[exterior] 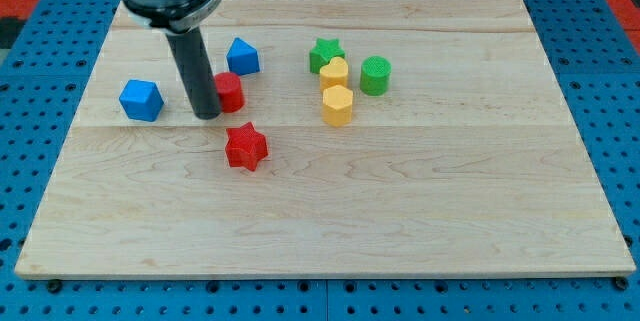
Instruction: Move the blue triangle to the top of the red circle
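- So, one view only: a pale wooden board [400, 211] on a blue pegboard surface [40, 71].
- My tip [207, 116] is the low end of a straight dark rod coming down from a grey metal mount at the view's top left.
- No hand or jaws here, just the bare rod; it grasps nothing.
- My tip sits on the board right at the left side of the red round block [230, 92], looks like touching, though the rod covers that edge so I cannot be sure.
- Blue triangle-like block [243, 56] lies just above and slightly right of the red round block, near it, a thin gap seems to show.
- Blue cube-like block [141, 99] is off to the view's left of my tip, well apart.
- Red star-shaped block [245, 146] is below the red round block, apart from it.
- Right of centre is a cluster: green star block [324, 54], yellow heart-shaped block [335, 72] touching just below it, yellow hexagonal block [338, 104] under that.
- Green cylinder block [375, 75] stands just right of the yellow pair.
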Robot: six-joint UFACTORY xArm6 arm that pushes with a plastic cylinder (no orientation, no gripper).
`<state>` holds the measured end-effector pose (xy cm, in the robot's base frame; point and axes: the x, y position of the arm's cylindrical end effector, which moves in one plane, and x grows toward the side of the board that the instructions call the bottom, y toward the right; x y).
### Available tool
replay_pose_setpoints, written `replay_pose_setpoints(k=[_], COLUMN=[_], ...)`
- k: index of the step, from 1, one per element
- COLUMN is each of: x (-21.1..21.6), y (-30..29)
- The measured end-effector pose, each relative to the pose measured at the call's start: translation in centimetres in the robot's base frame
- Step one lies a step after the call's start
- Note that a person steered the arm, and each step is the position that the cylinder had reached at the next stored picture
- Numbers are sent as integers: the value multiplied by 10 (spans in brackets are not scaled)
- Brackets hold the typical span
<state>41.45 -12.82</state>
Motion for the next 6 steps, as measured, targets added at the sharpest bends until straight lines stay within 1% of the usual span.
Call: replay_pose_setpoints(k=[1, 2, 3, 4, 5, 6], x=[-22, -22, -27, -48, -70, -72], y=[27, -6, -51, -38, -6, 25])
